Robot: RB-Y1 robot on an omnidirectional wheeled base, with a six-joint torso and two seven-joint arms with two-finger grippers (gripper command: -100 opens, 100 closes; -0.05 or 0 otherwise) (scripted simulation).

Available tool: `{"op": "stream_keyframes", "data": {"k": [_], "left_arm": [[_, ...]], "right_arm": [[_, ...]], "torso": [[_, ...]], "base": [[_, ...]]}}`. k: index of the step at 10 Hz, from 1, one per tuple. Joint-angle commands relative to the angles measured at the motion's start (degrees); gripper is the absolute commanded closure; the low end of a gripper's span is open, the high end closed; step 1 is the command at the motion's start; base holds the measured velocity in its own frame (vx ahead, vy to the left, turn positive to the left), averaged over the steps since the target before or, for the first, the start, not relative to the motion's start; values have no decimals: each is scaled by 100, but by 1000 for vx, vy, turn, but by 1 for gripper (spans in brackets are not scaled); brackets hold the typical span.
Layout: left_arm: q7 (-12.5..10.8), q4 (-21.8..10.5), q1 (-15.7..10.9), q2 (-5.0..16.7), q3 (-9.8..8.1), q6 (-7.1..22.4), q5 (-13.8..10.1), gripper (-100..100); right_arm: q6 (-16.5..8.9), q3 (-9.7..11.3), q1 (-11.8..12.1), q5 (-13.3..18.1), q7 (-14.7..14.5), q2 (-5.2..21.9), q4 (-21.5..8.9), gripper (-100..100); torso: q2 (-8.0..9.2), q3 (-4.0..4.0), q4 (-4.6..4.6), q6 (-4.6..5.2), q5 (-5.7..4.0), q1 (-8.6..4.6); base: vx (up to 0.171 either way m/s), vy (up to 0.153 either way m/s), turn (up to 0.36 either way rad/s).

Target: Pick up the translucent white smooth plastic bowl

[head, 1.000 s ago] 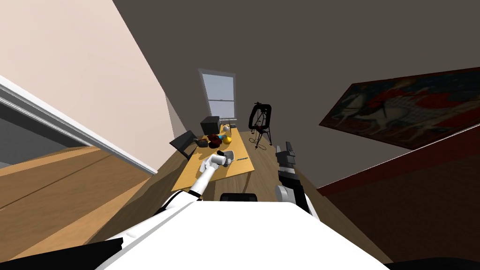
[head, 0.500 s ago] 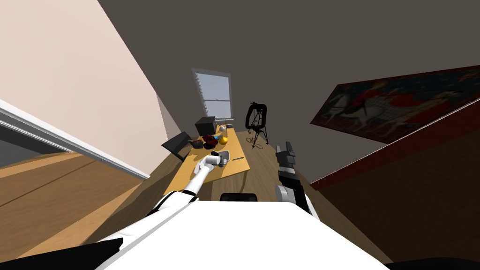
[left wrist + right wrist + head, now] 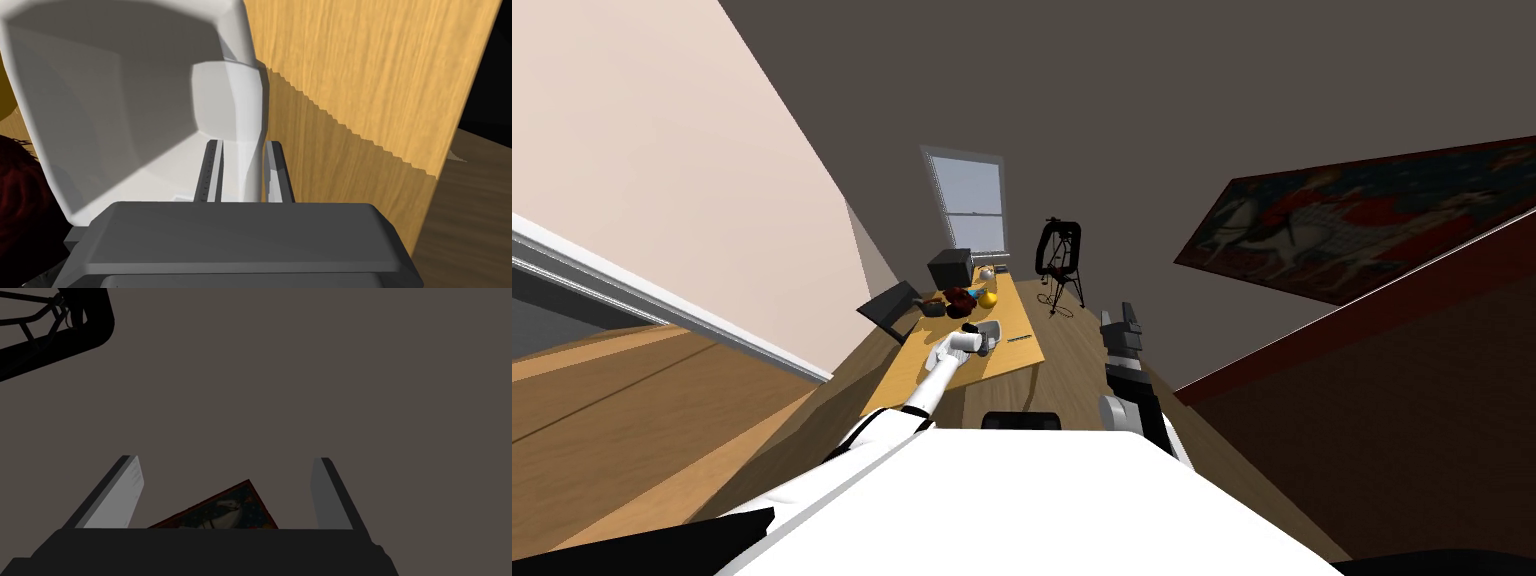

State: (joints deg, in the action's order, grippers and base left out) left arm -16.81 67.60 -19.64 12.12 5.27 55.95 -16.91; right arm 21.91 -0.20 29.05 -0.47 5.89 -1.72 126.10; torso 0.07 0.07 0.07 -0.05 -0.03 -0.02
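Bowl (image 3: 125, 100) partly beyond the frame edge; beside it a dark red shape (image 3: 20, 210), perhaps fabric.

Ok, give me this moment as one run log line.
left hand: shut on bowl wall | bowl: white, over wooden table | right hand: open, idle beside table

Smooth matt white bowl (image 3: 125, 100); table (image 3: 370, 75) grained matt wood; floor (image 3: 465, 220) darker wood.

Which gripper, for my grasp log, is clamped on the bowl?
The left gripper: it pinches the white bowl's wall, while the right gripper stands open, empty.
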Motion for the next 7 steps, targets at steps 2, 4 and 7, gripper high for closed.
{"op": "stream_keyframes", "data": {"k": [2,4,7], "left_arm": [[0,-2,2,0,1,2,0,0],[-252,216,-58,-262,247,211,298,100],[-541,509,-53,-563,536,456,638,100]], "right_arm": [[0,0,0,0,0,0,0,0],[0,-1,1,0,0,1,0,0],[0,-1,0,0,0,1,0,0]], "torso": [[2,2,3,0,-1,-1],[4,6,7,-1,0,12],[8,11,13,-3,2,25]], "base": [[0,0,0],[10,80,159],[20,90,103]]}}
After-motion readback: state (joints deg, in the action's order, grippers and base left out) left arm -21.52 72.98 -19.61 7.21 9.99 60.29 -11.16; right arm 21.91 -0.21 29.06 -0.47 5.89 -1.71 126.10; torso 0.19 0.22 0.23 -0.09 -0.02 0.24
